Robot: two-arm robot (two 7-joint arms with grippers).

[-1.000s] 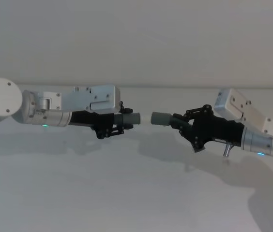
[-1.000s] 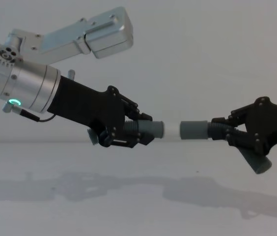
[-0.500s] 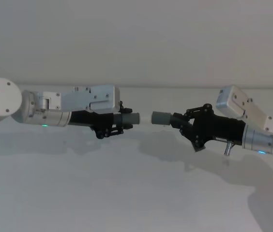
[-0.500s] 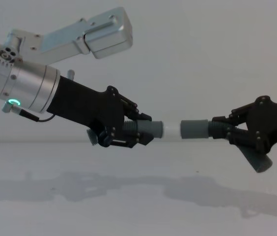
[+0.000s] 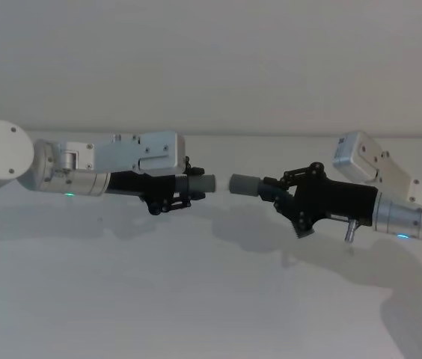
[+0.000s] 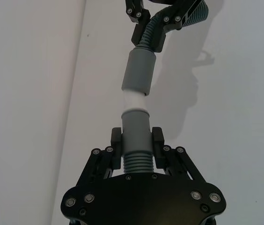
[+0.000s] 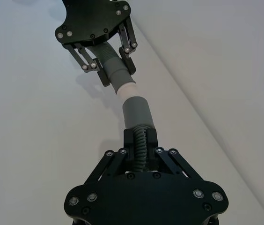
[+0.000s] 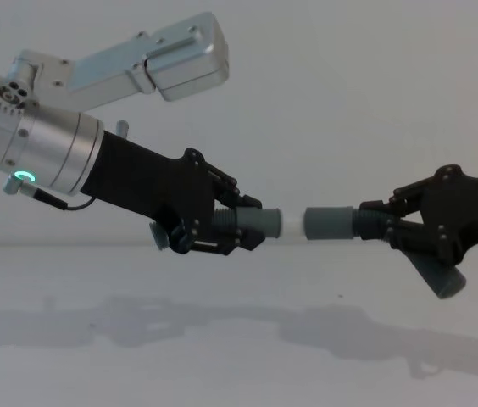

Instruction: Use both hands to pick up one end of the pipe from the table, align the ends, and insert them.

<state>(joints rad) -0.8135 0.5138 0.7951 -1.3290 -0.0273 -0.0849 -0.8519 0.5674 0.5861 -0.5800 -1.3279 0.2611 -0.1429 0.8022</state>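
**Pipe ends lined up, narrow gap between them**

Left gripper (image 8: 222, 227) comes in from the left, held above the table (image 8: 222, 339), fingers clamped on the smooth collar of the left pipe piece (image 8: 256, 222). That piece has a grey collar with a short white spigot end (image 8: 293, 223) sticking out toward the right. Green ring light (image 8: 24, 177) glows on the left arm's wrist.

Right gripper (image 8: 391, 227) comes in from the right at about the same height, pinching the corrugated section of the right pipe piece (image 8: 330, 223). Its grey socket mouth faces the white spigot. The other end of this piece hangs down below the gripper in the chest view.

Left wrist view: white spigot tip (image 6: 134, 99) sits at the socket mouth (image 6: 139, 72); cannot tell whether it has entered. Head view: ends (image 5: 222, 183) roughly coaxial, both pieces off the table, shadows on the surface below.
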